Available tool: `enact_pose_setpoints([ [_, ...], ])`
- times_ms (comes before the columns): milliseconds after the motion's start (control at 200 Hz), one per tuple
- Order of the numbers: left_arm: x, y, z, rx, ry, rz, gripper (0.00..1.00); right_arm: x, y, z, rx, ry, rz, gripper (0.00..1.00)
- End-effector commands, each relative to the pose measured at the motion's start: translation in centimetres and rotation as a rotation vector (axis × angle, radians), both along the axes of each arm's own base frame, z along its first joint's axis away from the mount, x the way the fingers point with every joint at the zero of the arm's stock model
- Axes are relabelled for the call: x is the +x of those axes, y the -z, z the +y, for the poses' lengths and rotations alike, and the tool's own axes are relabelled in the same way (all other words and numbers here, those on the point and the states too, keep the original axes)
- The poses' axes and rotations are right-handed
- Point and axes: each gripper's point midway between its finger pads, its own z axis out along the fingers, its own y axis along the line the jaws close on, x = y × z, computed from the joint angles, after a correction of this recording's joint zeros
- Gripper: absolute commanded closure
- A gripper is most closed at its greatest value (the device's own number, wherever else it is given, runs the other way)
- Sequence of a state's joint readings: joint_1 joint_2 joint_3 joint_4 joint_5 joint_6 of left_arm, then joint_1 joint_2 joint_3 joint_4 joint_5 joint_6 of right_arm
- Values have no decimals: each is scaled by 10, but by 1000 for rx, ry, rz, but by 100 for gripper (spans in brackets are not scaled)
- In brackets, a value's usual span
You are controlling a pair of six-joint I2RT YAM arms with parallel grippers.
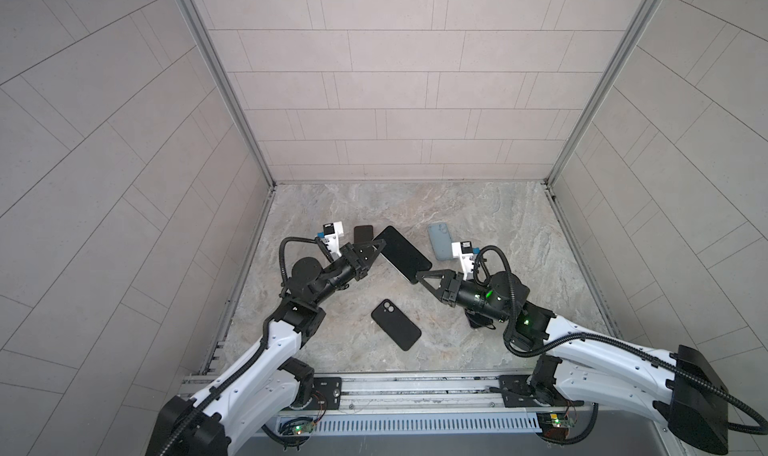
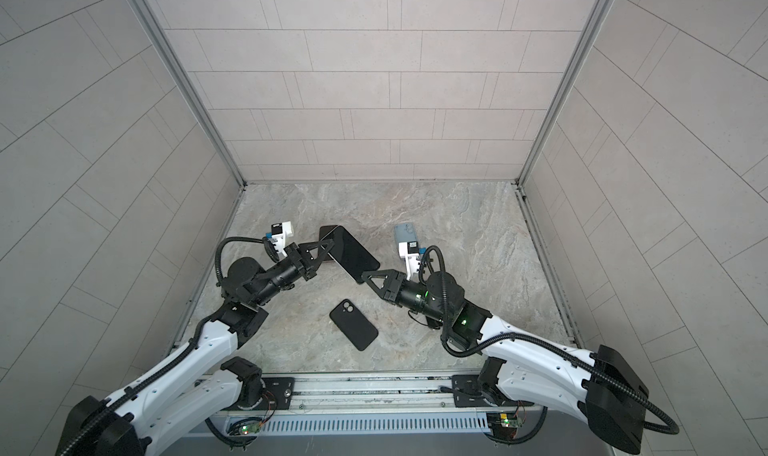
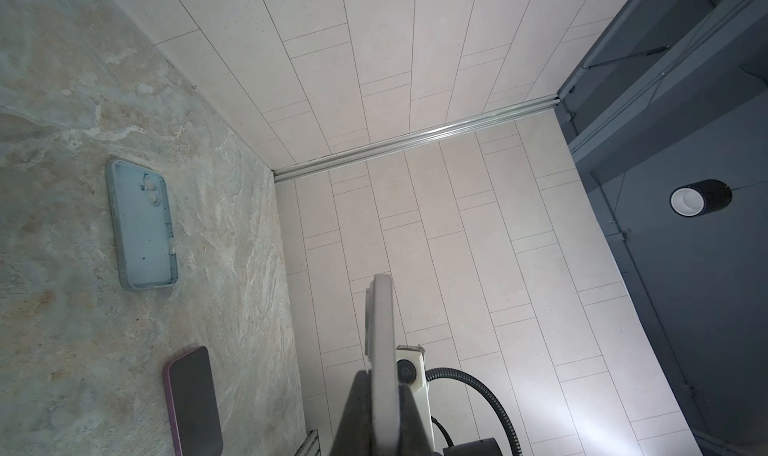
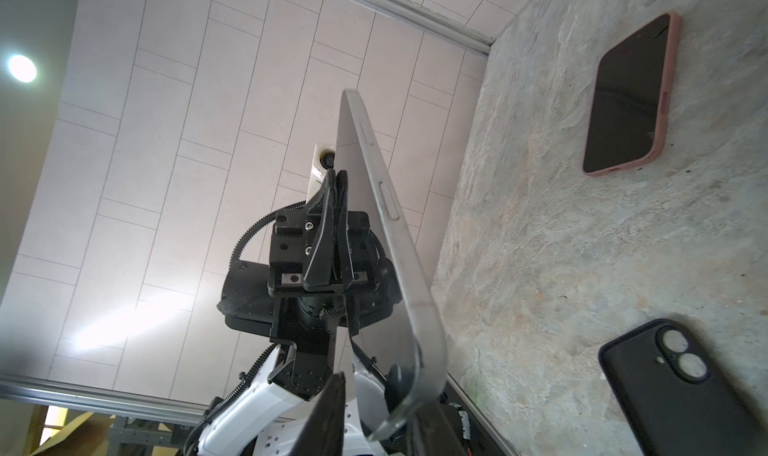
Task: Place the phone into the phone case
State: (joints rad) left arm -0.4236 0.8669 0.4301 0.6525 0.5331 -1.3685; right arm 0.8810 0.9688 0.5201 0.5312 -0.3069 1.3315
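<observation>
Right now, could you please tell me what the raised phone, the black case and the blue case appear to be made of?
The raised phone: likely a metal frame, silver with a soft sheen, and a glossy dark glass face. The black case: probably silicone or soft plastic, matte with no glare. The blue case: similar matte plastic or silicone, dull inside.

left hand [image 1: 379, 247]: clamped, reaching inward | right hand [image 1: 419, 276]: jaws slightly apart, facing it

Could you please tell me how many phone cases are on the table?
3: a black case front centre, a blue case back right, a pink case around a phone back left. Another may hide under the right arm.
</observation>
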Motion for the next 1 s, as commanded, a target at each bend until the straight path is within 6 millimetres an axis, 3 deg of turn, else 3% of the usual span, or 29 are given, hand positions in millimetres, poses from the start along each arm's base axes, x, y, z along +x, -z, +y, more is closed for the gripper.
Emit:
enact_pose_setpoints([
  [0, -10, -7, 0, -40, 26, -32, 100, 0, -38, -5, 89, 23, -71, 78],
  [195, -12, -7, -2, -72, 48, -23, 100, 1, -46, -5, 107, 34, -88, 79],
  [480, -18, 4, -6, -74, 73, -3, 100, 3, -65, 9, 137, -6, -158, 80],
  [515, -18, 4, -6, -74, 75, 0, 100, 2, -80, 10, 155, -7, -181, 80],
  [991, -15, 11, -8, -58, 76, 17, 100, 1, -71, -1, 93, 40, -180, 97],
])
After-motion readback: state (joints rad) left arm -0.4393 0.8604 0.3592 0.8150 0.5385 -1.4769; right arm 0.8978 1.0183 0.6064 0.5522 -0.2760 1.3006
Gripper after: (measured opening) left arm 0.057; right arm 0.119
